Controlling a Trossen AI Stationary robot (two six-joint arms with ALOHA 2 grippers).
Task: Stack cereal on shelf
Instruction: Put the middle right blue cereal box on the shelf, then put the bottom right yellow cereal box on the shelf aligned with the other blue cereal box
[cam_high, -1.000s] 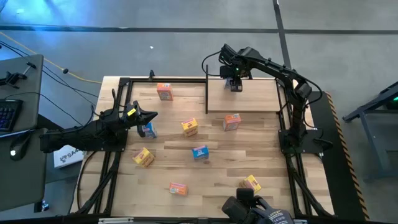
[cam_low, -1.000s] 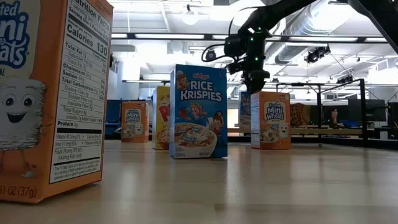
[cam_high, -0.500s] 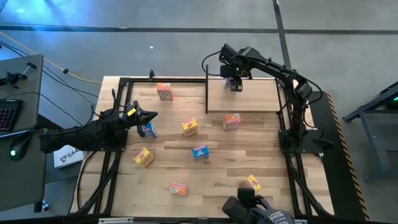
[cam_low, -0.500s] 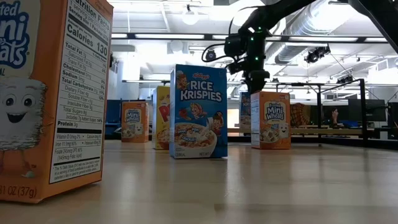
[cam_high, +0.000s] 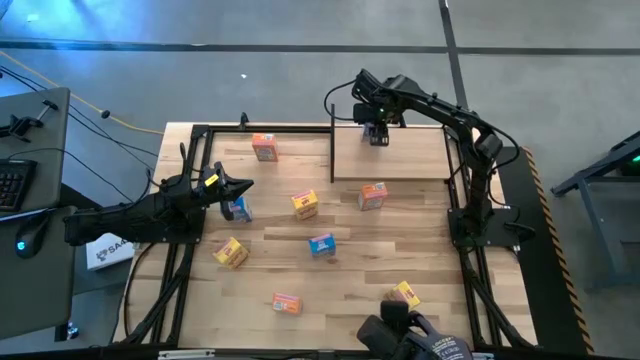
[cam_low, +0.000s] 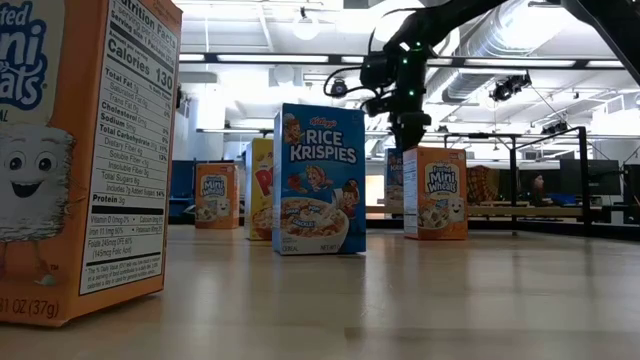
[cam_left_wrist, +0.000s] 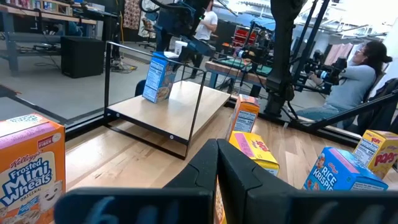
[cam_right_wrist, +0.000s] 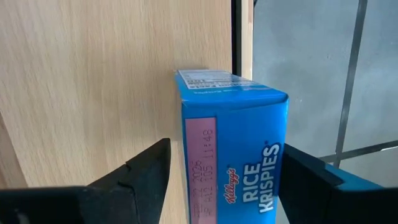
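The shelf, a light-wood board with black posts, stands at the table's far right. One blue cereal box stands upright on its far part, also seen as the blue box. My right gripper is open above it, pointing down, a finger on either side of the box top. Several more boxes stand scattered on the table, among them a blue box, a yellow box and an orange box. My left gripper is shut and holds nothing, hovering at the table's left next to that blue box. My right gripper straddles the top of the blue box from above. A strip of board shows between one finger and the box's side. The other finger lies close to the opposite side; I cannot tell whether it touches.
Black frame rails edge the table. An orange box stands far left; a blue box, yellow boxes and an orange box stand toward the near side. A seated person shows beyond the table.
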